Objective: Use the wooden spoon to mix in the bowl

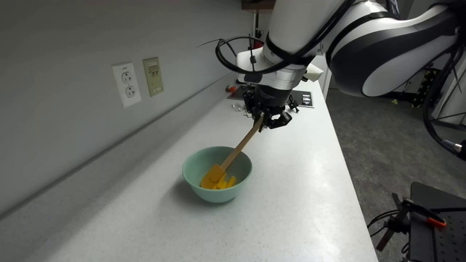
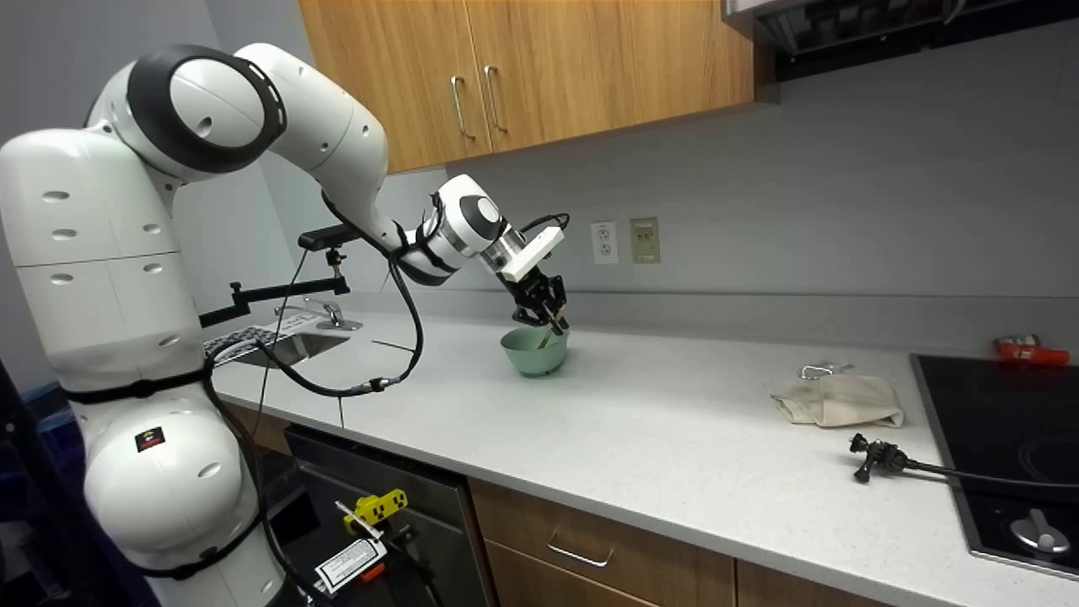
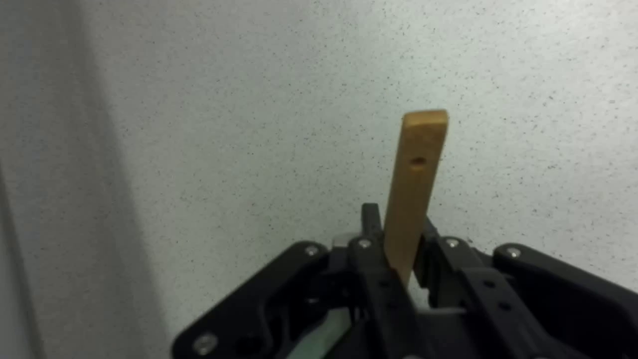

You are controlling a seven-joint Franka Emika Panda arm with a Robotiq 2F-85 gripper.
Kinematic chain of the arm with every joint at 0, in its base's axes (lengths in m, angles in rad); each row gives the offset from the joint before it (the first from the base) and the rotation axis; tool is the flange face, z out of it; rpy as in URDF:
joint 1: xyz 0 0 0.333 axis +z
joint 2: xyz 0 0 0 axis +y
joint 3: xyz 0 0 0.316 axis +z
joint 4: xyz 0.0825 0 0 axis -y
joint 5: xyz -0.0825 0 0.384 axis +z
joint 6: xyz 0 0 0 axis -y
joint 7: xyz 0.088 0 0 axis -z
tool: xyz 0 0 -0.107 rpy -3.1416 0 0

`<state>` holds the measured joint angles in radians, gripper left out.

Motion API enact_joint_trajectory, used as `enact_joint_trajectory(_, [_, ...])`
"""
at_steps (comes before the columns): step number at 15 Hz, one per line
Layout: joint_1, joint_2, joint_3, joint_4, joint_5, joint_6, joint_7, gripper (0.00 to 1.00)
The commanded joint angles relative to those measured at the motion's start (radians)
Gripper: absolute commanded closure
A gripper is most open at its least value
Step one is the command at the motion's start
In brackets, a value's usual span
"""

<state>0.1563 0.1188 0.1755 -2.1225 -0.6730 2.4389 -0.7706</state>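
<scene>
The wooden spoon (image 1: 241,146) has a tan handle and an orange-yellow head. It leans at a slant into the mint-green bowl (image 1: 217,197), with its head low inside among several yellow pieces (image 1: 224,183). My gripper (image 1: 260,124) is shut on the upper handle, above and beyond the bowl's rim. In an exterior view the bowl (image 2: 534,361) sits below the gripper (image 2: 556,320), and the spoon (image 2: 547,338) shows only as a short bit. In the wrist view the handle end (image 3: 418,174) with its hole sticks up between the fingers (image 3: 400,222). A sliver of the bowl (image 3: 323,335) shows at the bottom.
The bowl stands on a white speckled counter (image 1: 291,203) along a grey wall with an outlet (image 1: 126,84). A folded cloth (image 2: 839,400), a black clamp with a cable (image 2: 881,458) and a cooktop (image 2: 1007,438) lie farther along. A sink (image 2: 295,346) is at the other end.
</scene>
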Motion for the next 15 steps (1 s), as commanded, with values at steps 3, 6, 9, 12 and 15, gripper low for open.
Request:
enact_joint_trajectory(3, [-0.011, -0.032, -0.01, -0.007, 0.031, 0.02, -0.037, 0.96])
enact_joint_trajectory(6, [-0.019, -0.039, -0.024, 0.001, -0.001, 0.041, -0.05, 0.96])
enact_joint_trajectory(9, [-0.023, -0.043, -0.034, 0.005, -0.033, 0.045, -0.065, 0.96])
enact_joint_trajectory(12, [-0.014, -0.038, -0.03, -0.003, -0.039, 0.015, -0.079, 0.96])
enact_joint_trajectory(15, [-0.006, -0.033, -0.023, -0.021, -0.057, 0.014, -0.073, 0.96])
